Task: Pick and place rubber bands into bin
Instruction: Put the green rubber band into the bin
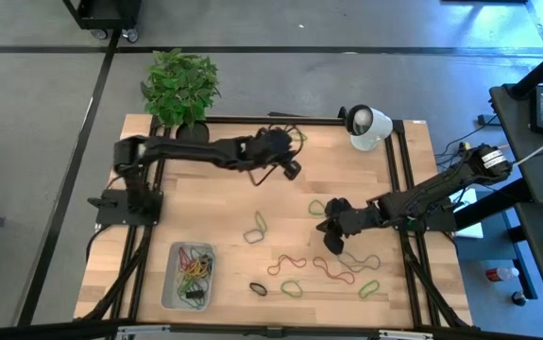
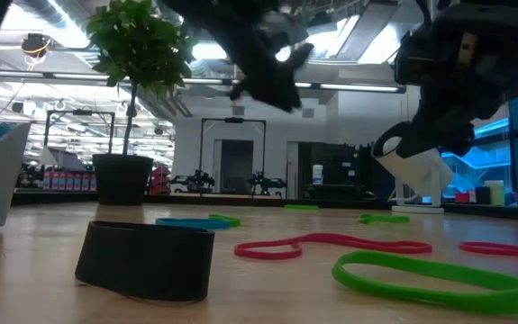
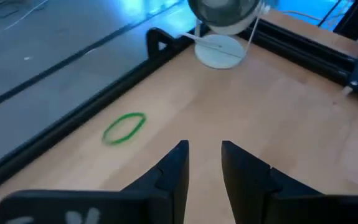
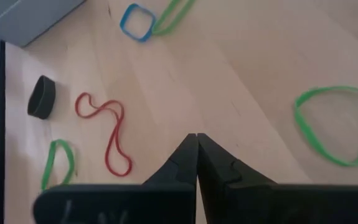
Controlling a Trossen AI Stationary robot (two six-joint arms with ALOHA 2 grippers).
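Bin (image 1: 169, 283) sits at the table's near-left, several rubber bands (image 1: 194, 268) inside; more lie loose to its right. Left gripper (image 3: 202, 163) hovers over the far edge, fingers slightly apart, empty. Right gripper (image 4: 196, 155) has fingers pressed together, holding nothing, above bare wood.

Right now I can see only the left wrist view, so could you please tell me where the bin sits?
Observer: The bin lies at the lower left of the high view, on the left arm's side of the table.
Operator: Thank you. Is anything in it yet?
Observer: Yes, several rubber bands of mixed colours lie inside it.
Operator: And what is the other arm doing?
Observer: The right arm hangs right of centre over loose bands, such as a red band, with its jaws shut on nothing.
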